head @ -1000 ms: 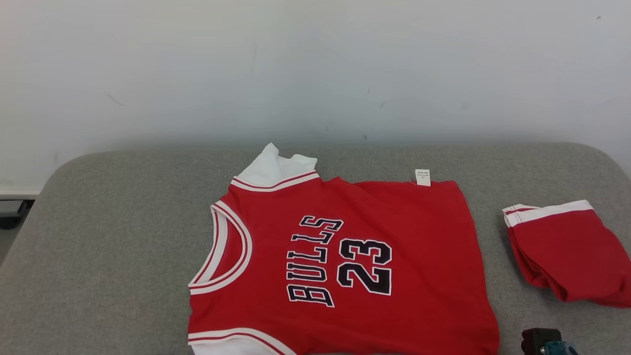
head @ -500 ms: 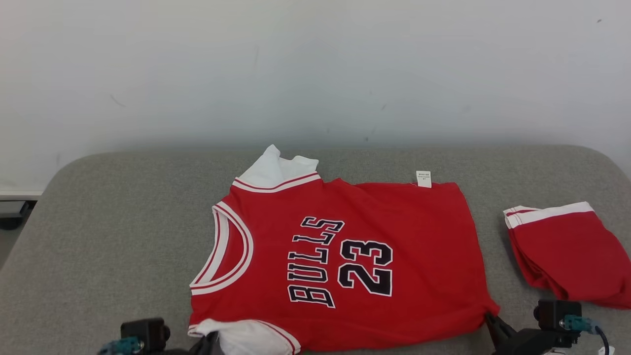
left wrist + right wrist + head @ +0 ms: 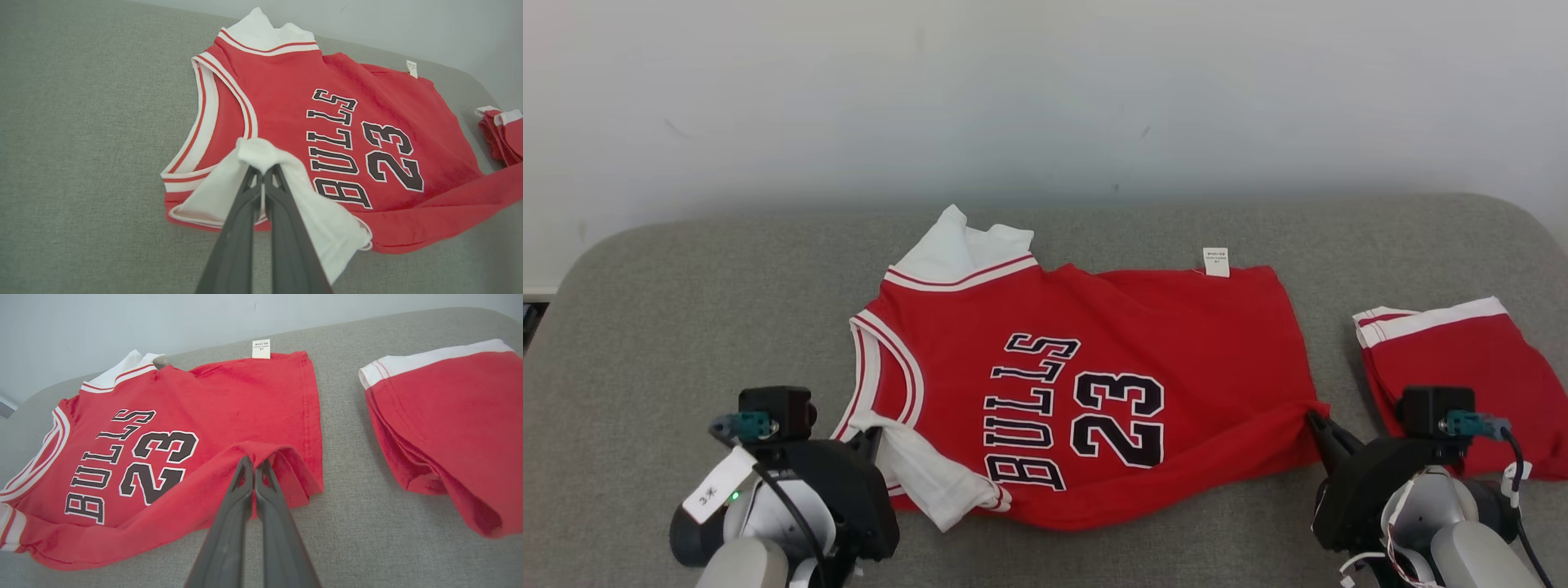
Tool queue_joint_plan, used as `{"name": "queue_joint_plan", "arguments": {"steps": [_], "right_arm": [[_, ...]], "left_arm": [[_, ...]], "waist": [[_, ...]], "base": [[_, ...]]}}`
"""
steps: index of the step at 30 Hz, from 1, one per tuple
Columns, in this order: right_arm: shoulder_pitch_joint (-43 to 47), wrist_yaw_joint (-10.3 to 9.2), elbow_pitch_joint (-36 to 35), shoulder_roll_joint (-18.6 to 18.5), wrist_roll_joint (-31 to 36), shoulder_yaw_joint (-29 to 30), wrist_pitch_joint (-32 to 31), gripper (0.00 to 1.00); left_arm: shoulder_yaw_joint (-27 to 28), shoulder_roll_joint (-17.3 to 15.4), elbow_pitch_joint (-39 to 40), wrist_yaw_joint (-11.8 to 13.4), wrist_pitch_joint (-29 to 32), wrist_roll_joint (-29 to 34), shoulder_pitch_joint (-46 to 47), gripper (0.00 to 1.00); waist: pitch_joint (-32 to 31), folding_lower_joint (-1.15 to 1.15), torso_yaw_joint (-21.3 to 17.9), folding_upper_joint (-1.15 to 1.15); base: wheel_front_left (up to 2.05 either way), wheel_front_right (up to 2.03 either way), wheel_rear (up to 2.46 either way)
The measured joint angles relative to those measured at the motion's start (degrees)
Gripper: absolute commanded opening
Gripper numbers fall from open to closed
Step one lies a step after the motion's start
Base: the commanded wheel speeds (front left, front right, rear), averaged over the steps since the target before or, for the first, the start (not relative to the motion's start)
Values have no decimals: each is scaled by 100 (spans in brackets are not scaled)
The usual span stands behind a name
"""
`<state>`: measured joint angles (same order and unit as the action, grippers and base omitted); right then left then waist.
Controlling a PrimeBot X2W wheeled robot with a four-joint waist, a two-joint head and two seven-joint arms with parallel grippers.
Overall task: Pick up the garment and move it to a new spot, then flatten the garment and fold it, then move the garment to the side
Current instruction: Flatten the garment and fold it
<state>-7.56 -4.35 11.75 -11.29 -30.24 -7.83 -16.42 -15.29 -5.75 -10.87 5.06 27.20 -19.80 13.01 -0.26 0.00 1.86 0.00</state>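
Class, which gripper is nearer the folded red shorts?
Right. The right gripper pinches the jersey's hem beside the shorts; the left gripper holds the jersey's opposite end.

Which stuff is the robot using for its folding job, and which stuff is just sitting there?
For the job: red Bulls jersey; left gripper pinching its white sleeve; right gripper pinching its hem corner.
Just lying about: folded red cloth on the right.

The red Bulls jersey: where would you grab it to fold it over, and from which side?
By its two near corners, coming from the robot's side. The jersey lies flat and sideways, so its long near edge faces the robot. The left gripper is shut on the white sleeve corner and the right gripper on the red hem corner.
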Motion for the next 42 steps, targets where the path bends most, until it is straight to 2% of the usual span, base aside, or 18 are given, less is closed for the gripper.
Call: {"name": "queue_joint_plan", "arguments": {"steps": [7,14,21,42], "right_arm": [[-426,-4,320,-25,1,-15,-135,0],[-943,-21,710,143,-45,-42,-224,0],[-1065,-59,1092,209,-49,-45,-232,0],[-1552,-97,1938,417,-40,-51,-13,0]], "left_arm": [[111,44,-447,66,58,121,767,0],[145,153,-1006,99,43,192,1316,0],[81,238,-1456,105,-104,224,1833,0],[107,304,-2546,149,-608,406,2266,0]], "waist": [[322,0,-79,0],[624,1,-193,0],[746,0,-270,1],[654,-1,-390,0]], "base": [[0,0,0],[0,0,0],[0,0,0],[0,0,0]]}}
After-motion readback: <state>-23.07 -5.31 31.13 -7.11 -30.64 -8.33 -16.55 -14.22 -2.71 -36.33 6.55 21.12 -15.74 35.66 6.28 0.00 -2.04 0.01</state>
